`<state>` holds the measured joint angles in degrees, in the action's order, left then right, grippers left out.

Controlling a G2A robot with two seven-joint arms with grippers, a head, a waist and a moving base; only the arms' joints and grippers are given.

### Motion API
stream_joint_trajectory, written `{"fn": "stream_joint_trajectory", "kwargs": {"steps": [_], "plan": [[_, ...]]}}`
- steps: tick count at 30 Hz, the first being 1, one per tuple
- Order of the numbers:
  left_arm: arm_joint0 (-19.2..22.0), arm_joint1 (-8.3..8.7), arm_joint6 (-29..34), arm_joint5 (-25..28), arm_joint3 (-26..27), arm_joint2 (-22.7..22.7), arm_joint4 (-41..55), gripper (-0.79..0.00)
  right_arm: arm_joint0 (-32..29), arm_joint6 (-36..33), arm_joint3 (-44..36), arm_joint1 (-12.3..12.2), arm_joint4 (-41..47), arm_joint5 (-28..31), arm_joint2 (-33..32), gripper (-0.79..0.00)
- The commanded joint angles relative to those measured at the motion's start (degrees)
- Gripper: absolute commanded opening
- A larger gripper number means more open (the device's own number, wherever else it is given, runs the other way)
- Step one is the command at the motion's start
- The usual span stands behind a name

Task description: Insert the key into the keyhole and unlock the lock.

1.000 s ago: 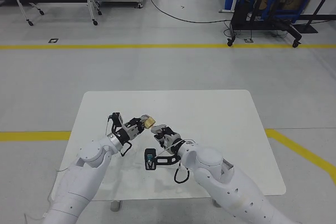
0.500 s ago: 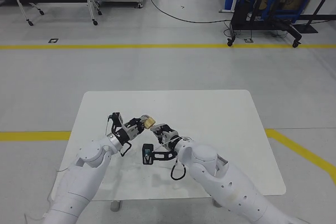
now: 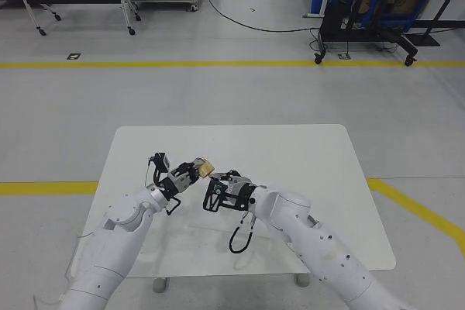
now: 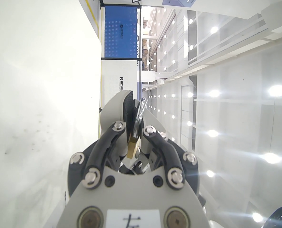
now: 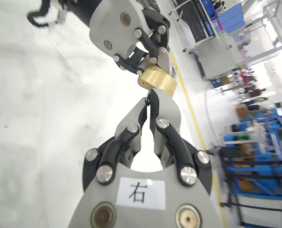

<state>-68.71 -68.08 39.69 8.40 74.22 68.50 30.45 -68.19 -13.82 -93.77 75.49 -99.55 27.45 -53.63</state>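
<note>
Right pincer (image 5: 150, 95) tight on key (image 5: 147, 99), at padlock (image 5: 158, 81)

White, round-cornered table (image 3: 318, 155); standing on grey floor (image 3: 217, 93), yellow line (image 3: 31, 187) off toward 9 o'clock.

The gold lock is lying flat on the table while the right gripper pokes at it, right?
Not quite. The gold lock isn't lying on the table; the left gripper is holding it up in the air, as the right wrist view shows. The right gripper does poke at it.
</note>
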Motion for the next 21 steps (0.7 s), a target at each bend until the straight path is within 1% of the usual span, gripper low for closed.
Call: {"fn": "stream_joint_trajectory", "kwargs": {"steps": [1,5,9,13,21], "plan": [[0.0,-0.03,0.4,1.3,-0.1,0.1,-0.2,-0.785,0.3,0.3,1.0,0.0,6.4,1.0,-1.6,-0.785],[0.0,-0.06,0.9,3.5,-0.5,0.3,-0.8,-0.785,-0.1,1.6,1.8,-0.1,11.5,2.2,-3.5,-0.785],[0.2,-0.11,0.9,4.7,-0.7,0.5,-1.2,-0.785,-0.9,4.7,2.3,-0.3,16.2,4.1,-4.9,-0.785],[0.3,-0.17,1.1,6.3,-0.9,0.6,-1.5,-0.785,-1.4,6.3,3.0,-0.5,19.2,5.6,-6.0,-0.785],[0.2,-0.24,1.6,8.7,-1.0,0.9,-2.2,-0.785,-1.4,4.1,3.1,-0.8,20.1,6.2,-6.3,-0.785]]}}
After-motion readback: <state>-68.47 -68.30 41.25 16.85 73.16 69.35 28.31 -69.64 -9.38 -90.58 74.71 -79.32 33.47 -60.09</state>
